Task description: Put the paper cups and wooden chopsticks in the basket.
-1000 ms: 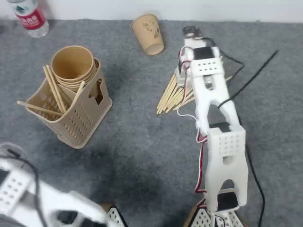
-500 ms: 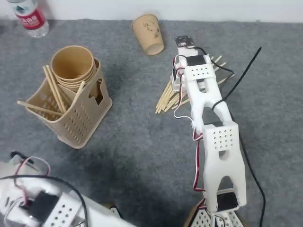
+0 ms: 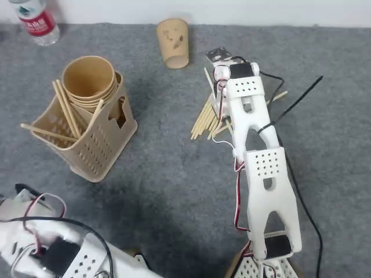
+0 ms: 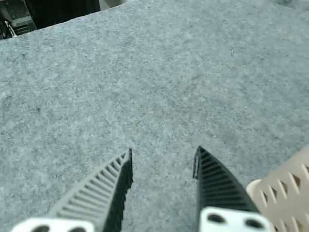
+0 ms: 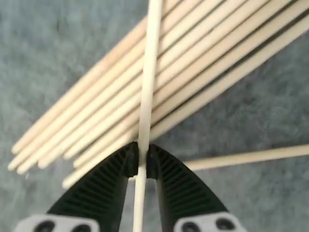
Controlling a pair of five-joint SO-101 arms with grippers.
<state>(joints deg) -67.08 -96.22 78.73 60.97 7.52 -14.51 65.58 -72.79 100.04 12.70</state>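
Wooden chopsticks (image 3: 203,121) lie fanned out on the grey tabletop (image 3: 168,174), right beneath the right arm (image 3: 249,119). We have a grip: the right jaws are pinched tight on a single chopstick (image 5: 147,72), which crosses over the rest of the pile. We swing to the left arm (image 3: 52,255), low at the near edge. The left jaws stand wide apart above bare felt, holding nothing, with a corner of the basket (image 3: 98,147) just beside them. We see stacked paper cups (image 3: 88,78) in that basket and several sticks (image 3: 66,113) poking out. One loose cup (image 3: 173,43) sits near the far edge, apart from the pile. A water bottle (image 3: 36,20) stands in the far corner.
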